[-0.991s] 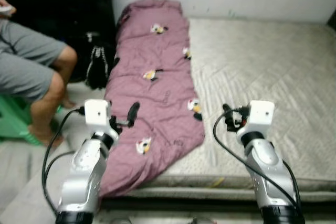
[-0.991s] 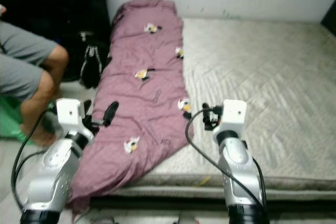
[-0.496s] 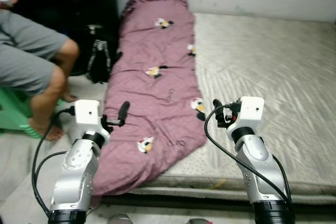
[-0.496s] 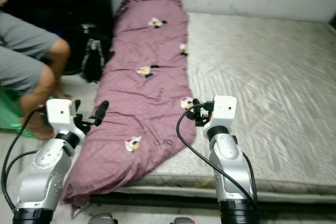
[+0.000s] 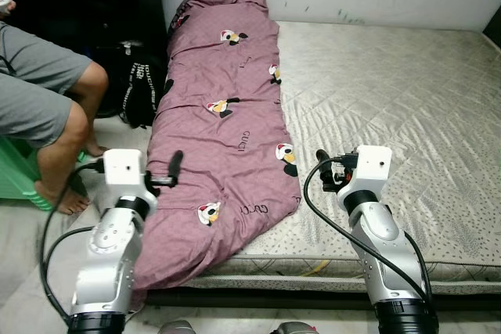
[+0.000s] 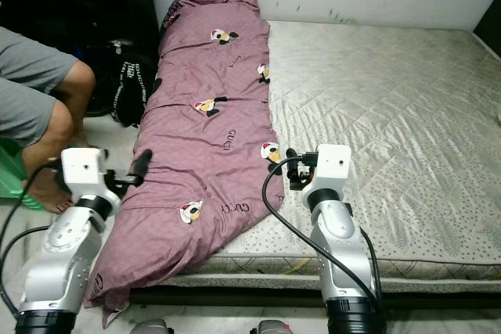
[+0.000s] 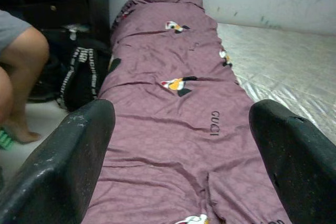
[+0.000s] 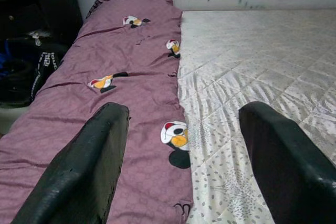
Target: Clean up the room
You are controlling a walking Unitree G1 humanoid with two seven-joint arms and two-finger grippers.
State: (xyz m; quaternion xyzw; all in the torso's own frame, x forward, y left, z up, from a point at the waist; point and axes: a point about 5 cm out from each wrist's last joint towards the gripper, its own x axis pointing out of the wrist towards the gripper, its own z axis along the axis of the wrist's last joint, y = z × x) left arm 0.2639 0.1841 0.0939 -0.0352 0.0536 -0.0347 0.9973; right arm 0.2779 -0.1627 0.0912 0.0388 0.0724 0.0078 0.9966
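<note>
Purple quilt (image 5: pixel 227 138) on mattress (image 5: pixel 391 115): soft, bulky, floppy; pinch near edge. Left gripper (image 7: pixel 178 145) and right gripper (image 8: pixel 181 150) both spread wide, empty.

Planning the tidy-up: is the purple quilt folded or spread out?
Folded: the purple quilt lies as one long narrow strip along the mattress left edge, its near end overhanging.

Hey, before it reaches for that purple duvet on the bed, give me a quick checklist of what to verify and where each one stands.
1. Left hand open: ok, fingers spread wide in its wrist view.
2. Right hand open: ok, fingers apart.
3. Both hands empty: ok.
4. Purple duvet in front of both hands: ok, it lies along the mattress's left side, lower corner drooping over the edge.
5. Person seated clear of the left arm: ok, the leg is off to the left.
6. Black bag off the duvet: ok, it sits on the floor beside it.
</note>
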